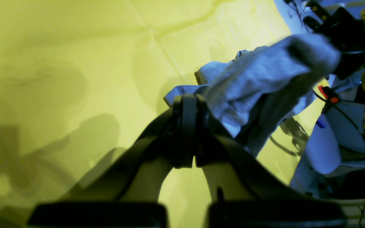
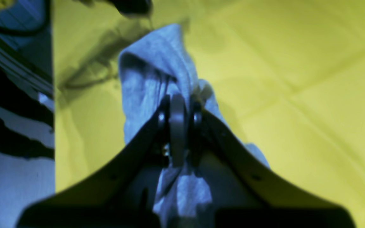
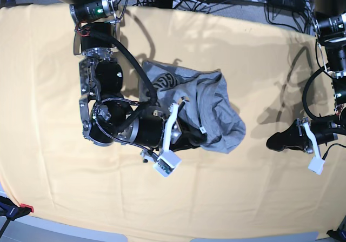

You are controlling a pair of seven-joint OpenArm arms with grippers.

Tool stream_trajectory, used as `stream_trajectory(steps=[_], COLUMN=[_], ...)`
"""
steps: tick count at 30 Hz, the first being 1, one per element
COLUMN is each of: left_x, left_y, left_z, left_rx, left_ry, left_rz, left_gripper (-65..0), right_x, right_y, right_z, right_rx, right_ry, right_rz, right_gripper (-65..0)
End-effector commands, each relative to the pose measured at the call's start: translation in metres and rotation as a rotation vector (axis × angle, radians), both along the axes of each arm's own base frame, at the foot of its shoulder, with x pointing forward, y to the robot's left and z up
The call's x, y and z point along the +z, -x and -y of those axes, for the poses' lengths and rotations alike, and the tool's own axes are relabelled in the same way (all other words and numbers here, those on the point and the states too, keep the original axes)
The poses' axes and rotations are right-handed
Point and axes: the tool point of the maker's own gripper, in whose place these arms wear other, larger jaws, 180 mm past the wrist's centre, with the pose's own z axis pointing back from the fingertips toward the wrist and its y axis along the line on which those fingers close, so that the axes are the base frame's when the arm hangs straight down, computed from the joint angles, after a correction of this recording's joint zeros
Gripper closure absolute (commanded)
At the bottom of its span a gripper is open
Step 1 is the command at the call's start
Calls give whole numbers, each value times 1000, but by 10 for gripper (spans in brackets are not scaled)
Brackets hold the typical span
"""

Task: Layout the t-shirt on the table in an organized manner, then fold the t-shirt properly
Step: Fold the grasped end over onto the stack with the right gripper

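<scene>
One t-shirt bunched, lettering mostly hidden | right gripper clamps it | left gripper closed, empty

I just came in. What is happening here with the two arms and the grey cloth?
The robot is at work on a crumpled grey t-shirt lying on the yellow-covered table. The right end effector is shut on a bunch of the shirt's fabric. The left end effector is shut and holds nothing; in the base view it sits apart from the shirt. The shirt is not yet spread flat or folded.
</scene>
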Motion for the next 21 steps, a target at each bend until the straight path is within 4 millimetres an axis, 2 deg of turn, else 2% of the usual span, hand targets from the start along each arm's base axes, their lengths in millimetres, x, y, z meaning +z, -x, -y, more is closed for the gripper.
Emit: stream_trajectory(steps=[1, 6, 11, 14, 15, 16, 21], left_x=[23, 23, 23, 23, 23, 23, 22], left_y=[-8, -8, -8, -8, -8, -8, -7], left_z=[-5, -4, -4, -4, -4, -4, -4], left_rx=[10, 9, 9, 8, 9, 9, 15], left_ry=[11, 14, 13, 13, 13, 13, 19], left_rz=[68, 68, 68, 67, 68, 68, 53], left_gripper=[0, 0, 0, 0, 0, 0, 0], right_x=[30, 37, 40, 46, 46, 46, 57], right_y=[-4, -14, -28, -36, -40, -43, -47], right_z=[-9, -24, -18, -14, -11, -9, -2], right_rx=[8, -51, -103, -111, -124, -131, -100], right_ry=[-84, -74, -29, 15, 45, 76, 144], right_rz=[63, 120, 183, 208, 207, 203, 198], right_gripper=[0, 0, -12, -303, -380, -419, -419])
